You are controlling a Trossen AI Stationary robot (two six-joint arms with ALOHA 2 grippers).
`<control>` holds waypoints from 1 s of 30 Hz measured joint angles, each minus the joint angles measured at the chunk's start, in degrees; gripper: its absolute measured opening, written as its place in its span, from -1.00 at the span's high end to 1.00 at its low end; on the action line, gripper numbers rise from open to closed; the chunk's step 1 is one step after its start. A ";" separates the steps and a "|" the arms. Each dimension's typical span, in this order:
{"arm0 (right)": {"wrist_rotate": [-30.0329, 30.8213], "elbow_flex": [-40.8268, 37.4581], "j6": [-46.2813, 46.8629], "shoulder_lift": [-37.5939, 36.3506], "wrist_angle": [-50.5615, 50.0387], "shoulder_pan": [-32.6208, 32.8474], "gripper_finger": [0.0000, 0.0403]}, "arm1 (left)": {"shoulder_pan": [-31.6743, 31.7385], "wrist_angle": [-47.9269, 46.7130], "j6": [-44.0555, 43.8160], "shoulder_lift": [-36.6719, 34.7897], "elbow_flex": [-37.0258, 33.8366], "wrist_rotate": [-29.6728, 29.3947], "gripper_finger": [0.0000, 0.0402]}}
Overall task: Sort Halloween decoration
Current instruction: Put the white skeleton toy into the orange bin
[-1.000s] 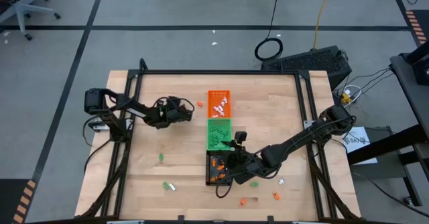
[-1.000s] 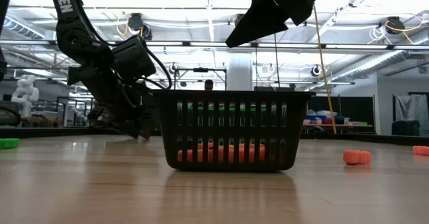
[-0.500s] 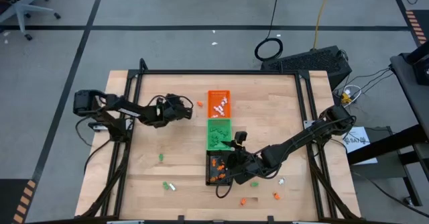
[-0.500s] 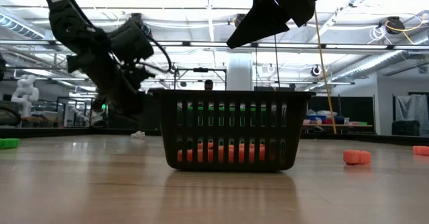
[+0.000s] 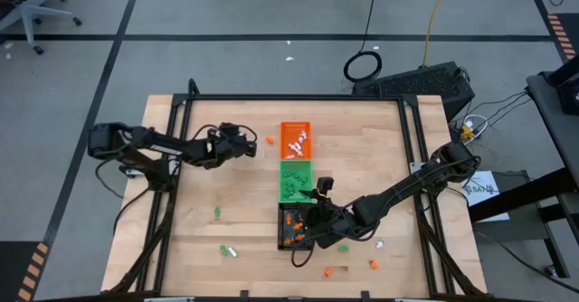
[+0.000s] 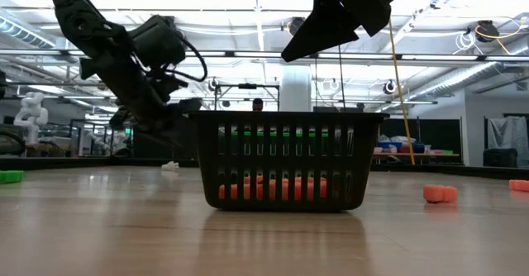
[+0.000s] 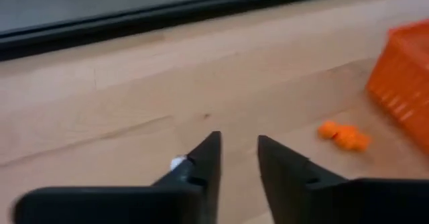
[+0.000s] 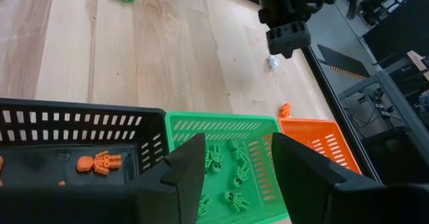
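Note:
Three small trays stand in a row at mid table: orange (image 5: 295,139), green (image 5: 295,180) and black (image 5: 291,226), each holding trinkets. My left gripper (image 5: 246,146) hangs open above the wood, left of the orange tray, with nothing between its fingers (image 7: 236,158). A white trinket (image 7: 177,162) lies on the table just below and beside it (image 8: 273,62). An orange trinket (image 7: 343,135) lies by the orange tray. My right gripper (image 8: 234,150) hovers open over the black and green trays.
Loose trinkets lie on the near half of the table: a green one (image 5: 218,212), a green and a white one (image 5: 226,250), two orange ones (image 5: 328,271) (image 5: 372,264), and a green (image 5: 344,246) and a white (image 5: 380,244) by my right arm. Bare wood lies between.
My left gripper has risen from the table surface. The white trinket has stayed on the table, now in plain sight below the gripper. My right arm has kept still.

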 joint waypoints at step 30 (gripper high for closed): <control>0.02 0.00 -0.16 0.00 0.91 -0.78 0.21 | 6.84 4.71 2.91 11.87 0.13 4.76 -0.39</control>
